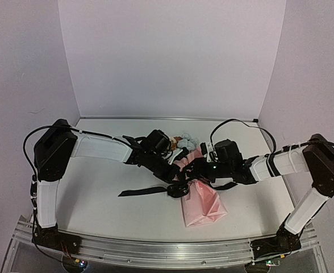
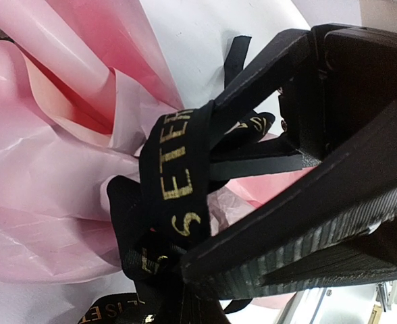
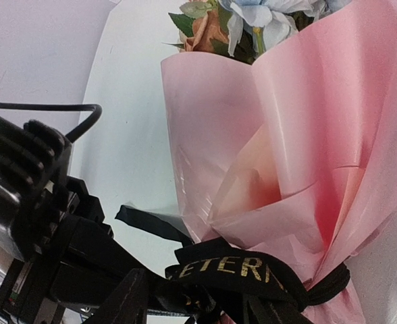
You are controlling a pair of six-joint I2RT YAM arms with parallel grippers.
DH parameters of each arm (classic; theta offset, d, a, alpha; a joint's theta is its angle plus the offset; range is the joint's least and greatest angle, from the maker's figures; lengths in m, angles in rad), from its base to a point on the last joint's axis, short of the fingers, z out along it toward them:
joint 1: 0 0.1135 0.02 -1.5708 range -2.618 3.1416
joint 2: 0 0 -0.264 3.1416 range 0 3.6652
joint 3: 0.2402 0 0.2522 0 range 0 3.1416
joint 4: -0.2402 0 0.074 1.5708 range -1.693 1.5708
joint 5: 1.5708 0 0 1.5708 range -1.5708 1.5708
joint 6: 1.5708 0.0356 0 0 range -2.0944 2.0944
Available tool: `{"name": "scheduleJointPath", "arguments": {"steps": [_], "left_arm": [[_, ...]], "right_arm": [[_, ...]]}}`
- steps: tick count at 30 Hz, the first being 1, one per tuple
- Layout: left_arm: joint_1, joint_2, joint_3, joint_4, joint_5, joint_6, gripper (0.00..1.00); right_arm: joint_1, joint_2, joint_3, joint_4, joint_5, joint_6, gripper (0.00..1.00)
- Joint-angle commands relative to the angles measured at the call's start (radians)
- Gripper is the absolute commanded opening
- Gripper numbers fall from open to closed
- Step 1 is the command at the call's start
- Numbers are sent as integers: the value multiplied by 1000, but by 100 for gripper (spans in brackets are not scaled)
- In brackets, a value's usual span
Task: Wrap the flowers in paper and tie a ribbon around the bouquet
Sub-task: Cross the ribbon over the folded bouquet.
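The bouquet lies on the white table: a pink paper (image 1: 205,206) cone with blue, cream and orange flowers (image 1: 185,141) at its far end. In the right wrist view the flowers (image 3: 246,20) stick out of the top of the paper (image 3: 306,121). The black ribbon (image 3: 246,268) with gold lettering circles the cone's waist, and one tail (image 1: 141,191) trails left on the table. My left gripper (image 2: 185,266) is shut on the ribbon (image 2: 178,162) at the knot. My right gripper (image 3: 198,304) stands open at the same spot, with the ribbon band lying across its fingers.
Both grippers meet over the bouquet's waist, the left gripper (image 1: 175,177) beside the right gripper (image 1: 191,170). A metal rail (image 1: 155,250) runs along the near table edge. Pale walls close the back and sides. A black cable (image 3: 43,106) arcs over the left arm.
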Motion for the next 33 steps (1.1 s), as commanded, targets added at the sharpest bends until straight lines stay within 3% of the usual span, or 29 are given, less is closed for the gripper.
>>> {"name": "scheduleJointPath", "arguments": {"steps": [1,11,20,33], "left_arm": [[3,-10,37,-6,7,26,1],[0,-36,23,-20,3,59,1],[0,-57,4,-2,-3,52,4],[28,-172,-59,35,-119,-41,33]], "right_arm": [[-8,-1,30,55,23,34,48],[-11,34,60,10,7,46,39],[-12,42,51,11,0,47,0],[-12,36,35,23,-21,35,0]]}}
